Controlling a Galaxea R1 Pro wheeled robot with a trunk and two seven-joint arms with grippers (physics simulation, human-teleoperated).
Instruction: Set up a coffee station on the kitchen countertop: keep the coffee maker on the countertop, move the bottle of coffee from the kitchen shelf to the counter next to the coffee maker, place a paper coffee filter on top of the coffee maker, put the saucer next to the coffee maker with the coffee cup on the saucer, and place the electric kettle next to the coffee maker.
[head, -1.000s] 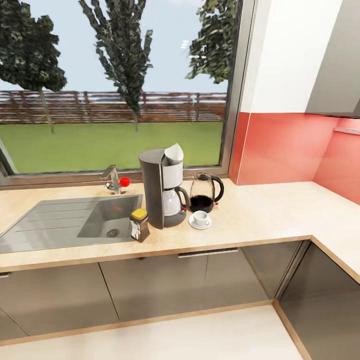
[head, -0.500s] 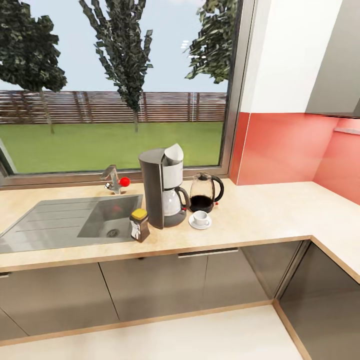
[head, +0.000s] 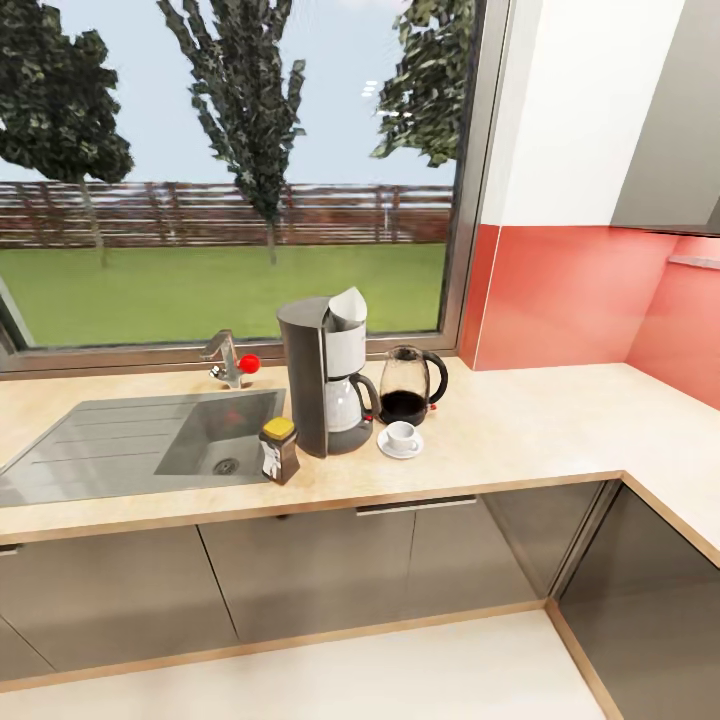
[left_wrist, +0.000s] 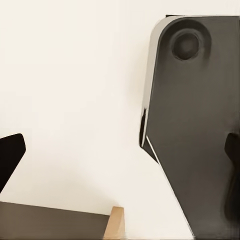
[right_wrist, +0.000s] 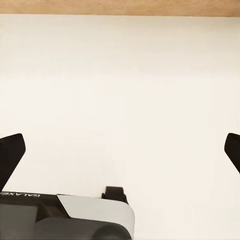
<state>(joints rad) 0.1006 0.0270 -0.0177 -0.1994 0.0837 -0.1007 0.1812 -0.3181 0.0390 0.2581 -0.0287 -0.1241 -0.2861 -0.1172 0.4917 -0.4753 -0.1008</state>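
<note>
Head view, surface: we see the kitchen countertop (head: 520, 430) running under the window, with the inset steel sink (head: 150, 445) toward its left end and a bend at the right corner.
Head view, coffee maker: the coffee maker (head: 325, 375) stands upright near the middle, just right of the sink, and a white paper filter (head: 347, 307) sits on its top.
Head view, jar: the bottle of coffee (head: 279, 450) stands upright just beside the machine's front-left side, near the front edge.
Head view, kettle: the electric kettle (head: 407, 385) stands just right of the machine, toward the back edge.
Head view, cup: the coffee cup (head: 403, 436) sits on the saucer (head: 399, 449), in front of the kettle and just beside the machine's base.
Head view, judgement: we think every item of the station is already in place.
Left wrist view: the left gripper (left_wrist: 122, 150) hangs over pale floor beside the robot's dark base; its fingers (left_wrist: 10, 155) are spread wide at the frame's sides and carry nothing.
Right wrist view: the right gripper (right_wrist: 122, 150) also looks down at pale floor; its fingers (right_wrist: 11, 152) are parted and empty.
Risk: we judge the main danger to be disturbance. The jar stands close to the front edge, and the filter lies loose on top; a careless turn of the base or a swing of an arm near the surface could knock either off.
</note>
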